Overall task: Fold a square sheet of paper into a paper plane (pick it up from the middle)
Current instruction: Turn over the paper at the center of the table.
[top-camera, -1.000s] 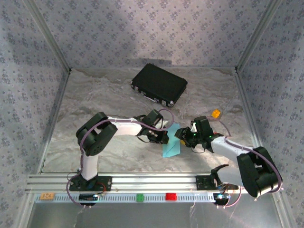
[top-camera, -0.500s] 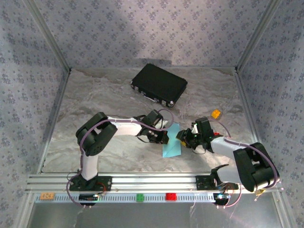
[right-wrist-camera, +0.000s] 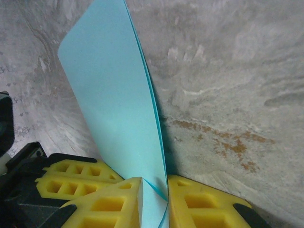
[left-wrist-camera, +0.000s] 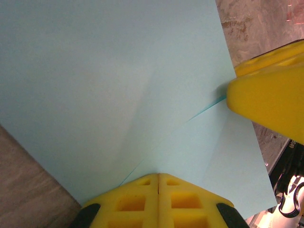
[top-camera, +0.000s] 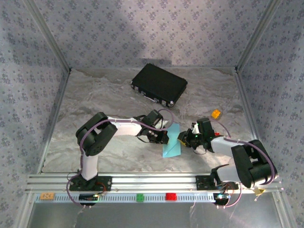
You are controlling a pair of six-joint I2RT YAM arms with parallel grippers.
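Top external view: the light blue sheet of paper [top-camera: 172, 141] is sitting on the table [top-camera: 104, 95] between the two grippers, well apart from the black case [top-camera: 159, 84].
Left gripper [left-wrist-camera: 159, 176]: its shut jaws are resting on top of the sheet, where a crease is running out across the paper [left-wrist-camera: 118, 71].
Right gripper [right-wrist-camera: 154, 185]: its jaws are standing narrowly apart around the opposite edge of the paper [right-wrist-camera: 114, 95], where two layers are showing; no firm pinch is showing yet.
Just changed: the right gripper [top-camera: 183, 137] has been lowering a little and narrowing its jaws, while the left gripper [top-camera: 164, 137] has been staying put.
Meaning for the task: a fold is probably being pressed; the sheet is partly folded, not yet a plane.
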